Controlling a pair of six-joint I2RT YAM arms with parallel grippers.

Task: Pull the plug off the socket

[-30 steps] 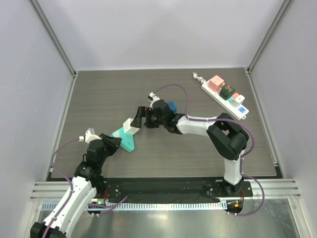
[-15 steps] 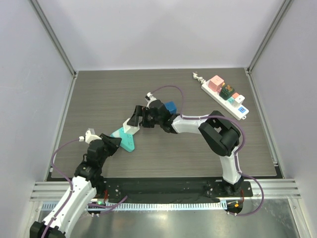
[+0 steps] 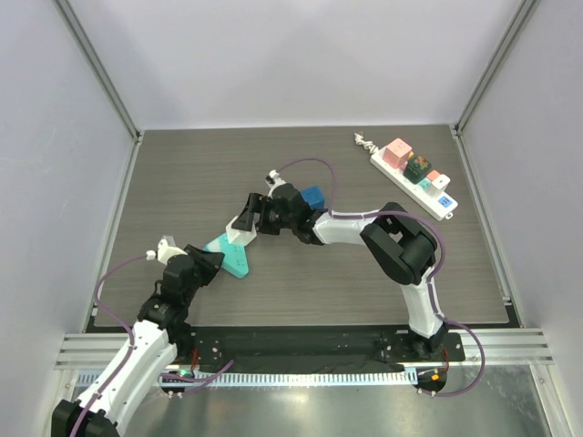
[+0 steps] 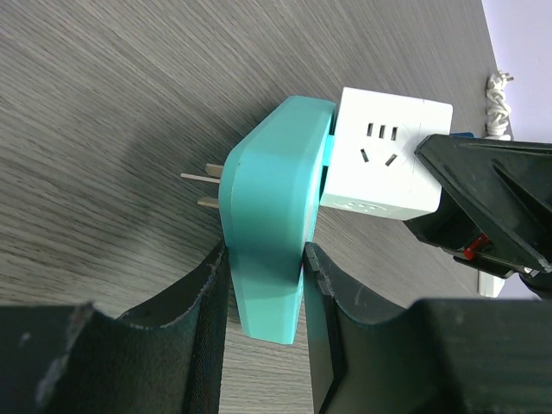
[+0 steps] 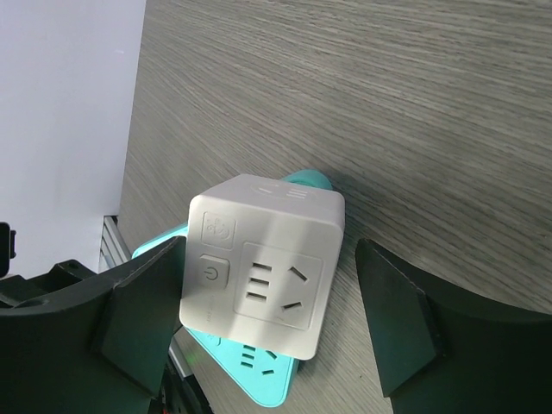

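A teal socket (image 3: 231, 258) with three metal prongs lies low over the table at left of centre. My left gripper (image 3: 208, 261) is shut on its narrow end (image 4: 267, 224); both pads press its flat sides. A white cube plug (image 3: 238, 229) sits plugged into the teal socket's far end (image 4: 384, 155). My right gripper (image 3: 250, 218) is open around the white cube (image 5: 263, 276), one finger on each side. The left finger (image 5: 142, 319) is close to the cube and the right finger (image 5: 405, 319) stands clearly apart from it. Below the cube, the teal socket (image 5: 250, 366) shows.
A white power strip (image 3: 412, 175) with pink, green and other small plugs lies at the back right, its cord coiled at the far end. Enclosure walls stand on the left, back and right of the dark wood-grain table (image 3: 182, 173).
My right gripper has slid left over the white cube, and its fingers have narrowed around it. The left gripper and the teal socket have stayed still.
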